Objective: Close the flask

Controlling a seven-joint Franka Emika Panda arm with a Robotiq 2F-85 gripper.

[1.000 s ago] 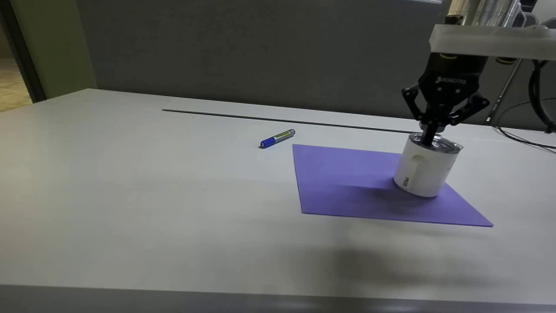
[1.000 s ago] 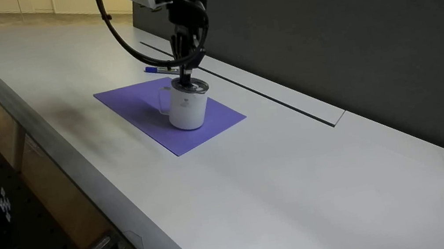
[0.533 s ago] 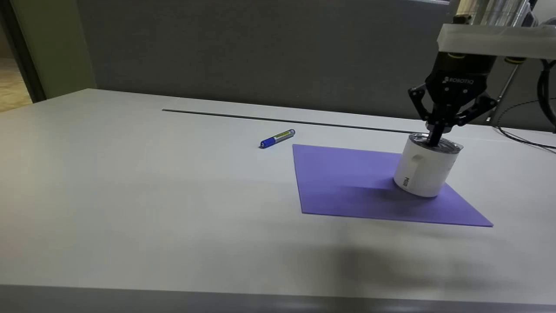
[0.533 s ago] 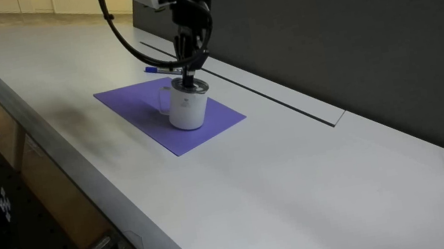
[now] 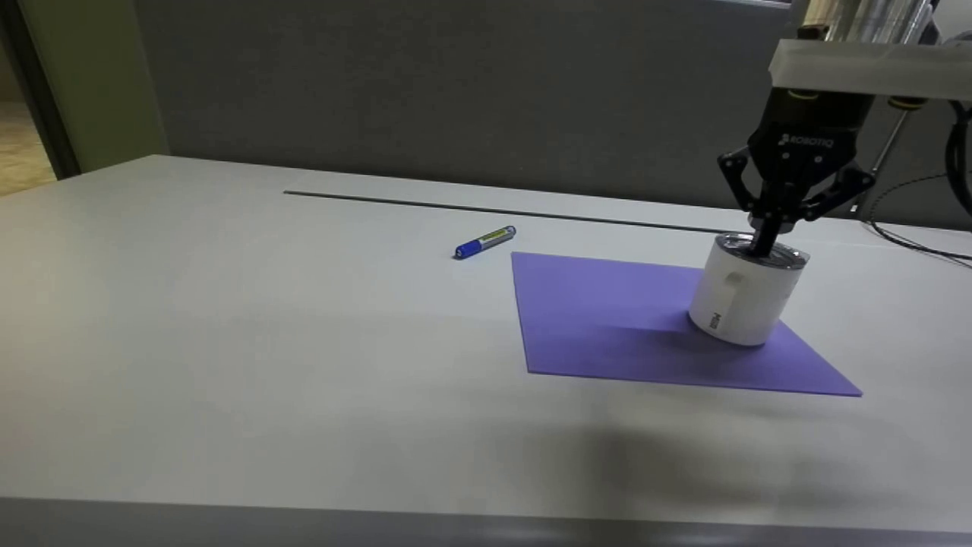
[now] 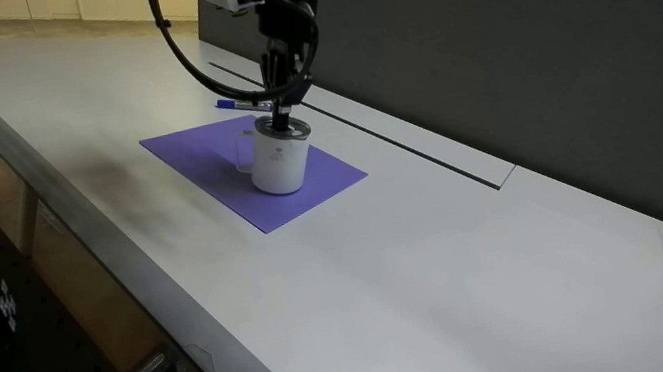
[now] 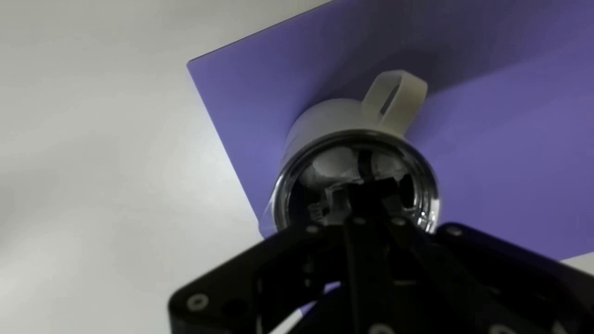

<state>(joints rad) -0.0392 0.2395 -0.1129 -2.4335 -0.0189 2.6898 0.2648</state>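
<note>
White flask (image 5: 744,304) upright on the purple mat (image 5: 585,304), my fingers (image 5: 766,237) at its silver top (image 5: 789,258).

I have the fingers together, narrow, tips over the top; whether they touch it I cannot tell. Flask stands near one edge of the mat; its handle (image 7: 406,101) shows in the wrist view. Mat lies on the table (image 5: 266,342), blue marker (image 5: 486,241) near it.

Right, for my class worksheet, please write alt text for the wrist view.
A black gripper, jaws together, partly hides the shiny top of a white mug. The mug stands on a purple mat, its handle pointing to the upper right.
</note>
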